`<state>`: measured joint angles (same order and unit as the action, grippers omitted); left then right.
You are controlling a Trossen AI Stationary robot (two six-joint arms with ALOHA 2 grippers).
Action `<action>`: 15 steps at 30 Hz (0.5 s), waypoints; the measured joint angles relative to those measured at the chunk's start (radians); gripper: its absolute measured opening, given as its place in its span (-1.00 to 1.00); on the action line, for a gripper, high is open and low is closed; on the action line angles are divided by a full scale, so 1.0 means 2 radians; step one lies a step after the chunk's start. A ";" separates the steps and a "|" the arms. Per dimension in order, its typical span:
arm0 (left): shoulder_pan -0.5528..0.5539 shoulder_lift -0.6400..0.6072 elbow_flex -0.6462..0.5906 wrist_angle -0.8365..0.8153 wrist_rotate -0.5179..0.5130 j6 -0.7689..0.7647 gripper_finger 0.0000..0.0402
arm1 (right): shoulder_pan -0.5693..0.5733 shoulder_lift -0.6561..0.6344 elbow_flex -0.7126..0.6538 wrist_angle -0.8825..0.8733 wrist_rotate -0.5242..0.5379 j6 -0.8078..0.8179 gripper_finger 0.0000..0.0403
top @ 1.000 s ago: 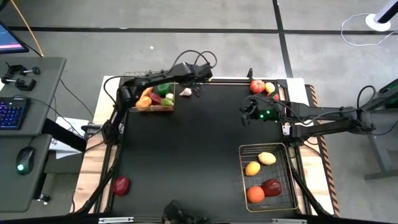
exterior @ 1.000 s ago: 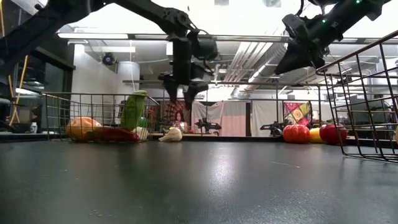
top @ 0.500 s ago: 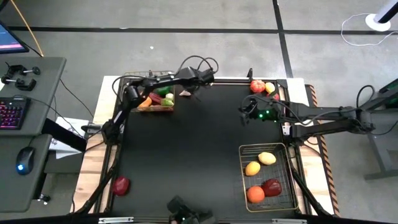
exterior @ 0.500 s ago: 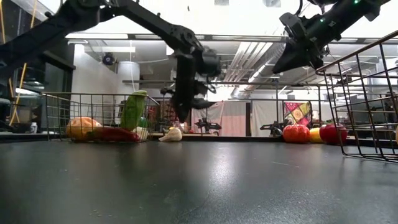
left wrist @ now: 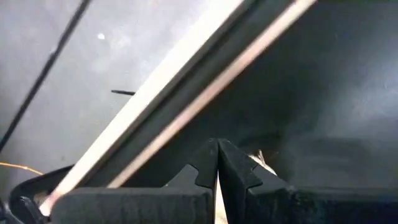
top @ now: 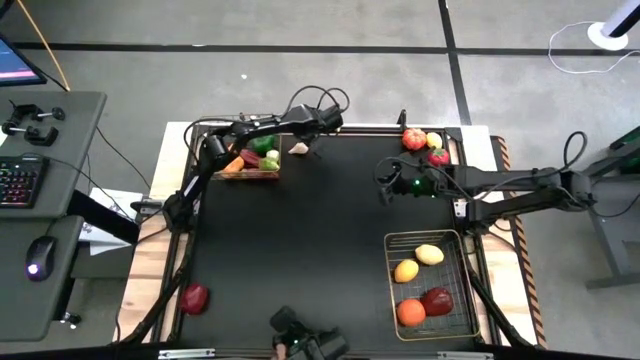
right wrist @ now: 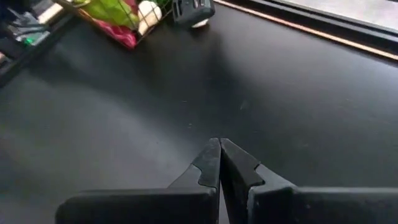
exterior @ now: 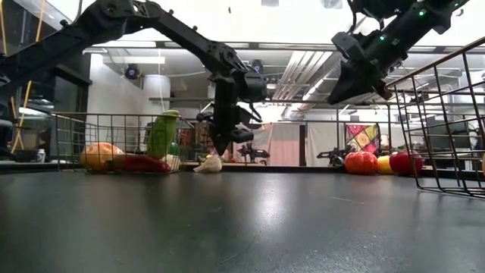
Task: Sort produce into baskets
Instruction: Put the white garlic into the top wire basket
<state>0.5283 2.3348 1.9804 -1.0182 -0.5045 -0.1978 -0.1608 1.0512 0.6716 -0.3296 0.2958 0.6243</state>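
Left hand [exterior: 217, 148] pointing straight down at the far edge of the surface [top: 320, 250], fingers pressed together just above the white garlic [top: 298, 148], with no clear hold on it, beside the smaller basket [top: 250, 160] of vegetables in the far left corner. Right hand [top: 384, 188] reaching in from the right edge, raised over the far right part, fingers shut on nothing, near the loose apple [top: 413, 139]; larger basket [top: 431, 285] with lemons and orange at the near right corner, a dark-red piece [top: 193, 297] near the near left corner. No readable writing.
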 joint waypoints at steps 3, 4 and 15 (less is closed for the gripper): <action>0.005 0.000 -0.002 -0.018 0.031 0.010 -1.00 | 0.000 0.001 0.000 0.013 -0.011 -0.001 -1.00; 0.008 0.000 -0.004 -0.022 0.038 0.013 -1.00 | 0.000 0.001 0.000 0.017 -0.014 -0.002 -1.00; 0.024 0.000 -0.008 -0.030 0.027 0.035 -1.00 | 0.015 0.001 0.000 0.025 -0.019 -0.002 -1.00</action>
<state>0.5758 2.3348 1.9648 -1.0775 -0.4506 -0.1273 -0.1301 1.0538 0.6719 -0.2787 0.2577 0.6209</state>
